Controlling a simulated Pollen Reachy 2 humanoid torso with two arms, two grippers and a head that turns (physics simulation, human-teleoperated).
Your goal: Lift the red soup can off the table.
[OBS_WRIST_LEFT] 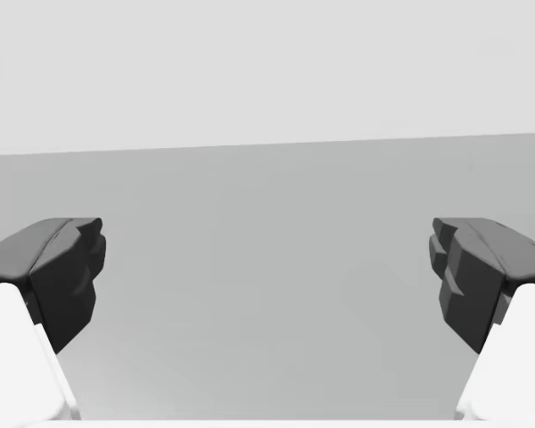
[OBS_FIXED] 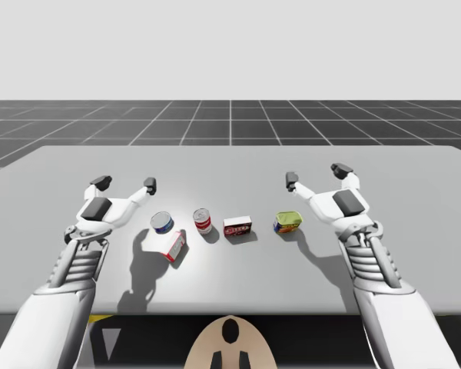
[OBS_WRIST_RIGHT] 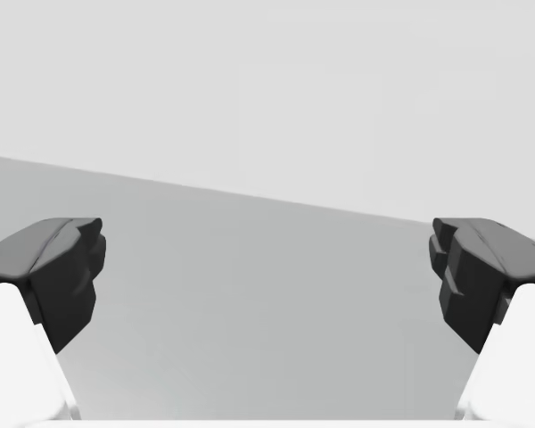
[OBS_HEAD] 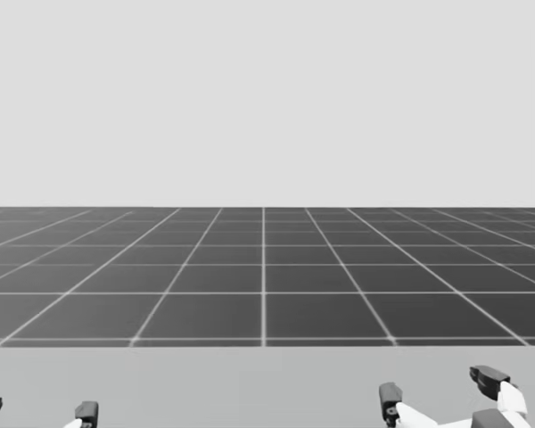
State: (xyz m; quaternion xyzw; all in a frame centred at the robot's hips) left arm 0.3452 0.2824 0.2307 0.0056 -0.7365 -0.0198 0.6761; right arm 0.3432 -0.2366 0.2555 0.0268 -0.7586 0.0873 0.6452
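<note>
Nearest the front edge of the table (OBS_FIXED: 415, 269), a red-and-white box (OBS_FIXED: 174, 246) lay tilted. Just beyond it, a row ran across the table's middle: a blue can (OBS_FIXED: 162, 223), the red soup can (OBS_FIXED: 203, 221), a red box (OBS_FIXED: 237, 227) and a green-and-yellow can (OBS_FIXED: 287, 222).

The red soup can stood upright between the blue can and the red box, apart from both. I judged it stiff, smooth-walled and fairly heavy for its size, so a light pinch might slip. The best hold seemed to be across the middle of its side wall, with the fingers on opposite sides. It looked like a short cylinder with a red-and-white label and a pale metal top.

Farther toward the far edge, my left gripper (OBS_FIXED: 124, 183) and my right gripper (OBS_FIXED: 316, 175) hung with their fingers spread wide. Neither held anything, and both were well apart from the can.
</note>
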